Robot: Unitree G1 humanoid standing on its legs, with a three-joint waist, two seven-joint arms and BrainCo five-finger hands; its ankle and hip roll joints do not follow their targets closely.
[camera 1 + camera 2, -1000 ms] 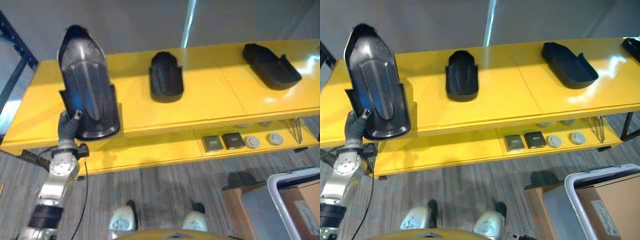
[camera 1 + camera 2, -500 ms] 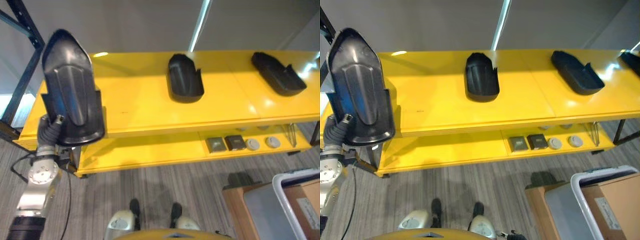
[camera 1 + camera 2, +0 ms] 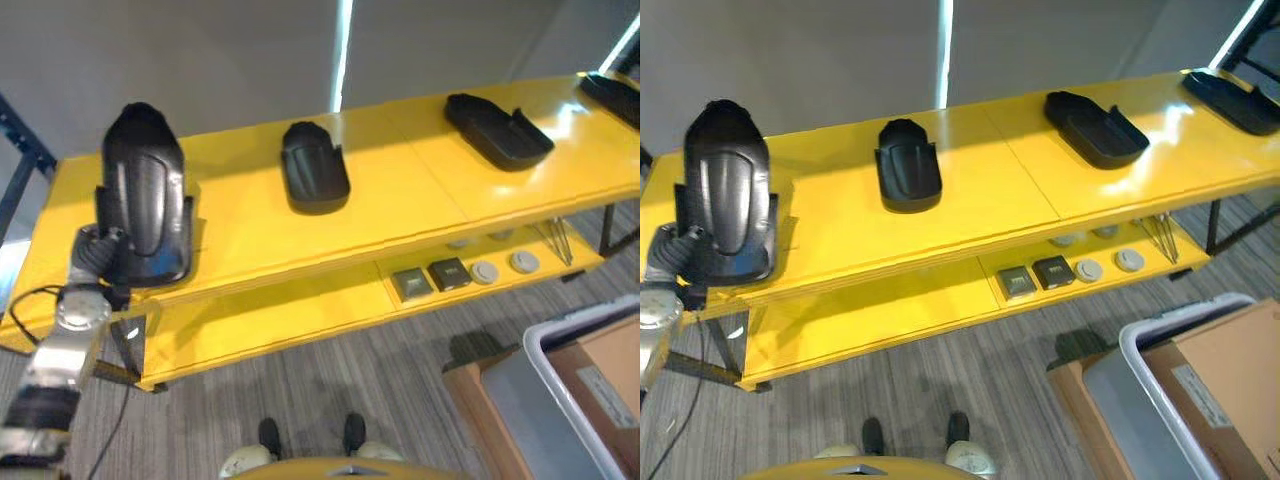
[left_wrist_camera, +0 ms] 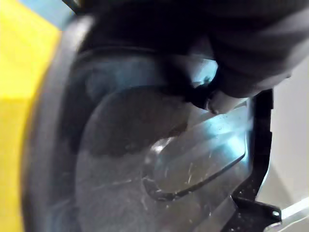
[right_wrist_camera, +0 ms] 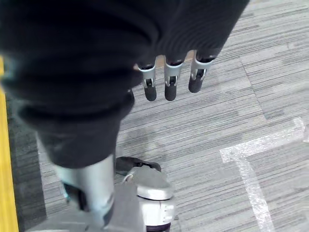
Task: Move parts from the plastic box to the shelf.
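A large black moulded part is held over the left end of the yellow shelf, its narrow end pointing to the wall. My left hand is at the part's near edge, shut on its rim. Up close, the left wrist view shows the part's glossy inner face with a finger pressed against it. My right hand hangs over the grey floor with straight fingers and holds nothing. The grey plastic box with a white rim stands at the lower right.
Three more black parts lie on the shelf top: a short one, a long one and one at the far right. Small square and round items sit on the lower shelf. A cardboard box lies in the plastic box.
The camera has shifted. My left hand has turned the large black part a little and still holds it over the shelf's left end.
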